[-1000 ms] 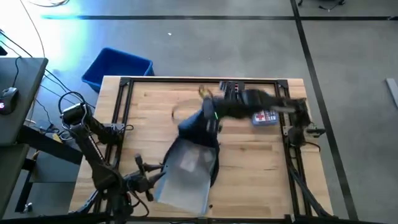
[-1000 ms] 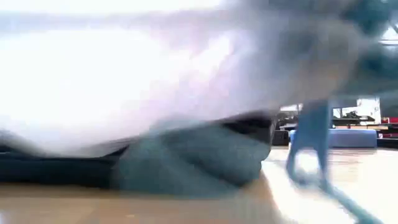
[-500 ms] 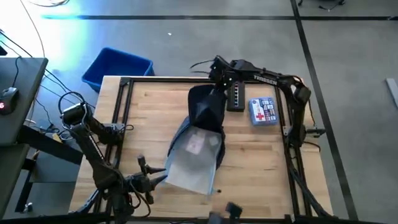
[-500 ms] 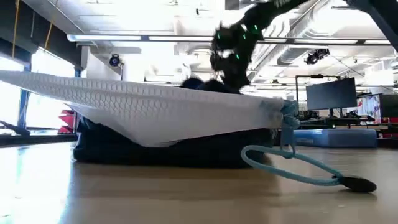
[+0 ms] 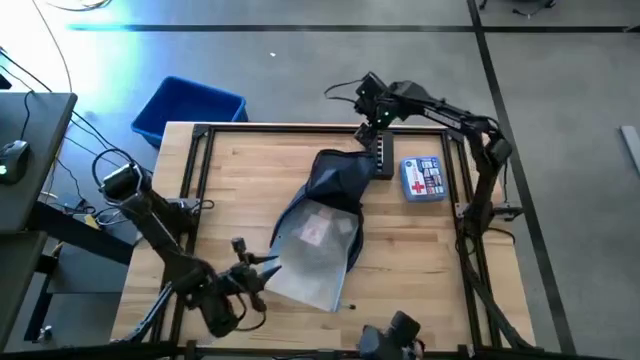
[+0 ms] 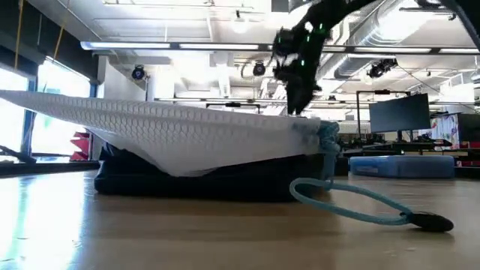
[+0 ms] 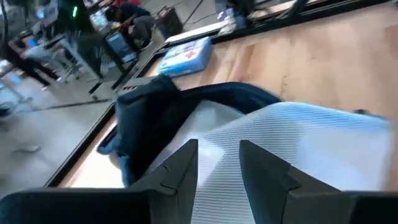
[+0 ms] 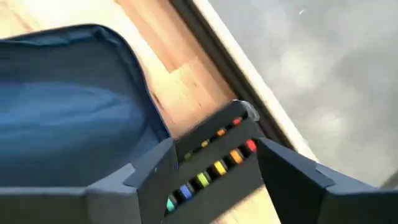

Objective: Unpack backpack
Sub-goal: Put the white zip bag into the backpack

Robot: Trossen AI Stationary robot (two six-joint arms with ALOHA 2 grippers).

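The dark navy backpack [image 5: 338, 178] lies slumped on the table's middle, toward the far edge. A pale mesh pouch [image 5: 315, 250] rests with its far part on the backpack [image 6: 195, 184]. Its near part stands raised off the wood [image 6: 90, 112]. My left gripper [image 5: 262, 272] is at the pouch's near left edge, open, not holding it. My right gripper [image 5: 375, 112] hangs open near the far edge, touching nothing. It is above a black box with coloured buttons [image 8: 211, 168], and its fingers stand on either side of the box in the right wrist view. My left gripper has its two fingers apart beside the pale pouch's near left edge [image 7: 217, 183], coming nearly level from the table's near left. The pouch slopes away from the fingers, its near side up off the table and its far part lying on the backpack [image 7: 149, 118].
A blue first-aid box [image 5: 422, 178] lies right of the black box [image 5: 383, 155]. A pale blue cord with a black end [image 6: 360, 206] trails from the pouch onto the wood. A bright blue bin [image 5: 188, 108] stands beyond the far left corner. A black rail [image 5: 300, 127] frames the table.
My right gripper has swung toward the far edge and risen, dragging the backpack's top up and farther back, then let it go. The backpack has dropped and slumped flat under the pouch. My left gripper has shifted a little toward the table's right.
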